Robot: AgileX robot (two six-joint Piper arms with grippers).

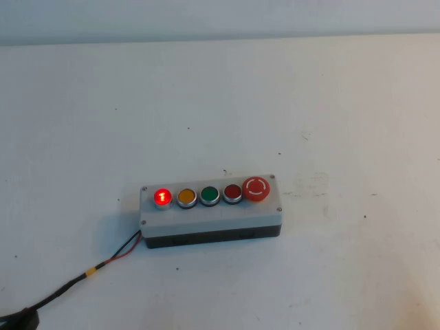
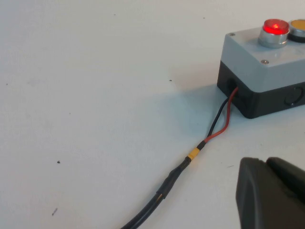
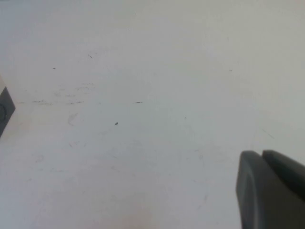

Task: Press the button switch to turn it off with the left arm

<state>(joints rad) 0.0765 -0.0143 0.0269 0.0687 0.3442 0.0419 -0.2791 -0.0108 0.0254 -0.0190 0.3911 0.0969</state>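
Observation:
A grey switch box (image 1: 206, 214) with a black base lies on the white table, a little left of centre. Its leftmost button (image 1: 162, 196) glows red. In the left wrist view the lit button (image 2: 276, 27) tops the box's end (image 2: 257, 67). My left gripper (image 2: 266, 163) is shut and empty, low over the table, short of the box beside its cable. My right gripper (image 3: 262, 155) is shut and empty over bare table, well off the box's other end (image 3: 5, 109). Only my left gripper shows in the high view.
The box also carries unlit yellow (image 1: 186, 197), green (image 1: 210, 195) and red (image 1: 232, 192) buttons and a large red mushroom stop button (image 1: 256, 188). A black and red cable (image 1: 82, 278) with a yellow band (image 2: 192, 154) runs from the box's left end toward the near left corner.

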